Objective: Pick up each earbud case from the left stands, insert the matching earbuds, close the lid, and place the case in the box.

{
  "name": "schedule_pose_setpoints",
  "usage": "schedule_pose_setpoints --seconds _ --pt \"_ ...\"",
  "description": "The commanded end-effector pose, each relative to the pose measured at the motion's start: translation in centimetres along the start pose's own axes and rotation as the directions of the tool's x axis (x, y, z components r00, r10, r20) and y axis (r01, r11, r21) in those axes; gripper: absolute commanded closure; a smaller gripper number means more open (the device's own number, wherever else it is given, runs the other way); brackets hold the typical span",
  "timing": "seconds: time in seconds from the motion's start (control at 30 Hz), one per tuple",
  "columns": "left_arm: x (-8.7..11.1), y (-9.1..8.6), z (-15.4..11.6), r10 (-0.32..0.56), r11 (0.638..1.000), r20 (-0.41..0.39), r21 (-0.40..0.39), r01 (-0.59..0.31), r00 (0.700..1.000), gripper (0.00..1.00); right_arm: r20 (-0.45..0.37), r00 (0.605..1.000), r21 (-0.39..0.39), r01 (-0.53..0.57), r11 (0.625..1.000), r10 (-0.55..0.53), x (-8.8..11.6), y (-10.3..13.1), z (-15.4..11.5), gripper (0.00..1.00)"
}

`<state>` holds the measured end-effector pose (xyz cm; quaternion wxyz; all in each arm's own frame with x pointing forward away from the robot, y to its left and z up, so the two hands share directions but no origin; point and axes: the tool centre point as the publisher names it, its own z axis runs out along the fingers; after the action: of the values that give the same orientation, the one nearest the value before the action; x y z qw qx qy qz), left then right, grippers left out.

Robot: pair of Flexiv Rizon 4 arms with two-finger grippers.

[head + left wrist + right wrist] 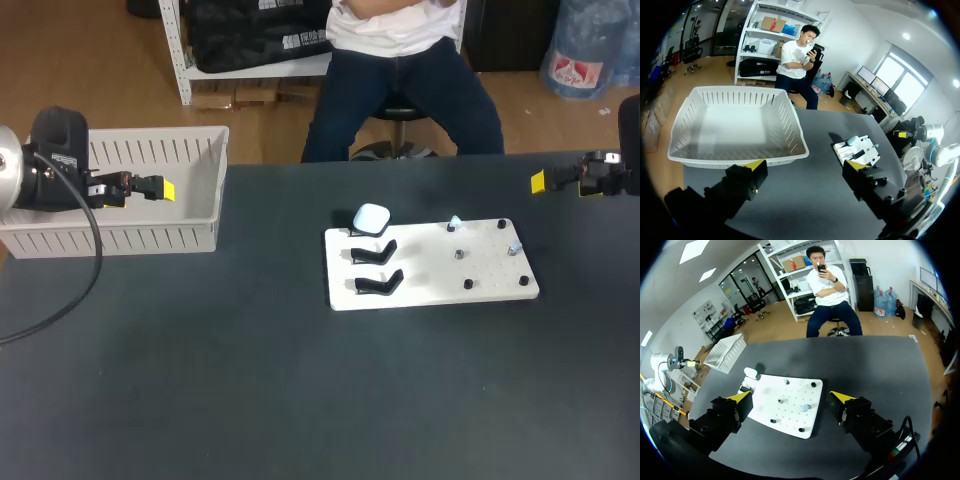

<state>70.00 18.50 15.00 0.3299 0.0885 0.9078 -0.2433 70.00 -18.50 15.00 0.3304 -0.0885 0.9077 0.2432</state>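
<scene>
A white earbud case (372, 218) rests shut on the farthest of three black stands at the left of a white board (430, 285). The two nearer stands (376, 268) are empty. Two small earbuds (455, 223) (515, 246) sit on the board's right half. My left gripper (160, 188) hangs open over the front of the white basket (110, 238), empty. My right gripper (540, 181) is open and empty, high to the right of the board. In the right wrist view the case (751, 372) and board (790, 415) lie ahead of the open gripper (790, 397).
The basket (740, 161) is empty and fills the table's far left corner, just ahead of my left gripper (805, 167). Black pegs stand on the board (867, 155). Dark tabletop stretches between basket and board and along the front.
</scene>
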Motion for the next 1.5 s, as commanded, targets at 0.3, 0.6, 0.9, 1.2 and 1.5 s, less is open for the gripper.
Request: schedule_pose_setpoints --seconds 0.3,0.6,0.9,1.2,1.5 --pt "0.0 0.0 0.0 0.0 1.0 0.0 0.0 0.0 1.0 0.0 0.0 1.0 0.0 0.0 1.0 0.0 0.0 0.0 0.0 0.0" --pt "0.0 0.0 0.0 0.0 1.0 0.0 0.0 0.0 1.0 0.0 0.0 1.0 0.0 0.0 1.0 0.0 0.0 0.0 0.0 0.0" --pt "-1.6 0.2 -1.2 0.199 0.972 0.142 0.096 -0.214 0.97 0.0 0.0 1.0 0.0 0.0 1.0 0.0 0.0 0.0 0.0 0.0" --pt "-2.5 -0.9 -1.4 0.662 0.61 0.306 0.311 -0.729 0.684 0.0 0.0 1.0 0.0 0.0 1.0 0.0 0.0 0.0 0.0 0.0" --pt "-1.6 -3.5 -1.6 0.795 0.347 0.367 0.378 -0.858 0.483 0.0 0.0 1.0 0.0 0.0 1.0 0.0 0.0 0.0 0.0 0.0"
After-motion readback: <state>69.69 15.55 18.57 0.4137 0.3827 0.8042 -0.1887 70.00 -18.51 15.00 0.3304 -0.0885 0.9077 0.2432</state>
